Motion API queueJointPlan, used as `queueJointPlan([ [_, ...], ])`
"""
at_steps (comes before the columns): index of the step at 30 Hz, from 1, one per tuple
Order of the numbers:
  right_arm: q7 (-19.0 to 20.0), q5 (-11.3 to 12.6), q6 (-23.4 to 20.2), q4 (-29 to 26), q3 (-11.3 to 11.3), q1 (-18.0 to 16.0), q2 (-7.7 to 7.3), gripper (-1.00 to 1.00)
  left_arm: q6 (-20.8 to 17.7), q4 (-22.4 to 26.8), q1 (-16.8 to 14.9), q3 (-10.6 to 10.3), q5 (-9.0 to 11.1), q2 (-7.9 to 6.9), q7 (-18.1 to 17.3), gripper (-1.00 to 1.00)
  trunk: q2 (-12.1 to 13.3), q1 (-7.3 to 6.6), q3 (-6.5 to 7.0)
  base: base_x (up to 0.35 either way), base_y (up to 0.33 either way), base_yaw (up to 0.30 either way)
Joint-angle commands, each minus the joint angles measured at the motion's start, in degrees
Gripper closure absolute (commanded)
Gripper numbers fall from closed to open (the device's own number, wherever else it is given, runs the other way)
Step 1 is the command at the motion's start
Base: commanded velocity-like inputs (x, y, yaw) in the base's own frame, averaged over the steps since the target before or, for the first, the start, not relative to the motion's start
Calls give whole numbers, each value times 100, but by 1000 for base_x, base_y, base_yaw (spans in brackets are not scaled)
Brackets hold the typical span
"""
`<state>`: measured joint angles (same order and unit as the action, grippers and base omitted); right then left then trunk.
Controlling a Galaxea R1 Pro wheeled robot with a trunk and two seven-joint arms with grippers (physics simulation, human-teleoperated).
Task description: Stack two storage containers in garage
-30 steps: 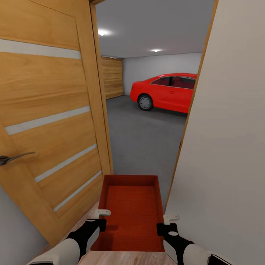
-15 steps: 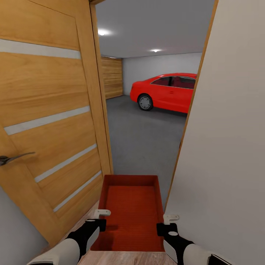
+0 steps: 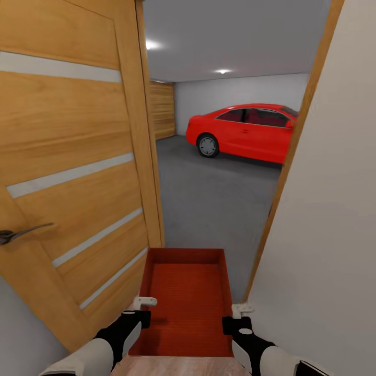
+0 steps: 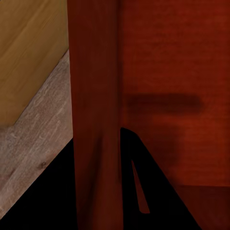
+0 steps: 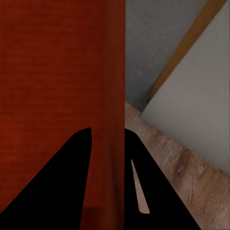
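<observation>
Storage container [image 3: 185, 300] carried ahead of me; left gripper [image 3: 140, 312] and right gripper [image 3: 236, 317] each clamp a side wall. I'm at the doorway, open door [image 3: 73, 172] on my left. Beyond lies the garage floor [image 3: 209, 203], then the red car [image 3: 243, 130]. Nothing placed yet.

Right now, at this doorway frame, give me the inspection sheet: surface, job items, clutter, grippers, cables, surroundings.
Surface: light wood plank floor underfoot; dark grey garage floor through the doorway.
Job's things: one orange-red container, open-top and empty, carried level between both arms.
Clutter: nothing seen.
Grippers: left gripper shut on the container's left wall; right gripper shut on its right wall.
Cables: nothing seen.
Surroundings: open wooden door with lever handle close on the left; white wall close on the right; red car parked ahead; plank garage door at the back.
</observation>
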<state>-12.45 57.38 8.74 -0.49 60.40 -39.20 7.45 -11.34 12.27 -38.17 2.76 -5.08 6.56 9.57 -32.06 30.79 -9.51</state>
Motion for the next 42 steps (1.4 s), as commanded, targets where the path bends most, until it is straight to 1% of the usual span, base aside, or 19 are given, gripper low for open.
queueJointPlan([
  [1,-161,45,37,5,7,-8,2,100,-26,-41,2,-178,86,4,-61,100,-8,4,-9,221,282,0],
  [6,-161,45,40,6,7,-8,2,100,-23,-41,2,-179,85,4,-61,100,-8,4,-9,210,260,-1],
  [10,-161,45,36,5,7,-8,4,100,-18,-38,2,-179,79,4,-57,100,-8,4,-9,73,66,-131],
  [30,-161,45,31,7,7,-8,3,100,-17,-32,2,-177,78,4,-52,100,-8,4,-9,3,2,-275],
  [36,-161,45,31,6,7,-8,2,100,-23,-32,2,-179,84,4,-52,100,-8,4,-9,0,34,-72],
  [42,-161,45,31,7,7,-8,2,100,-38,-34,2,-179,86,4,-52,100,-8,4,-9,0,241,-6],
])
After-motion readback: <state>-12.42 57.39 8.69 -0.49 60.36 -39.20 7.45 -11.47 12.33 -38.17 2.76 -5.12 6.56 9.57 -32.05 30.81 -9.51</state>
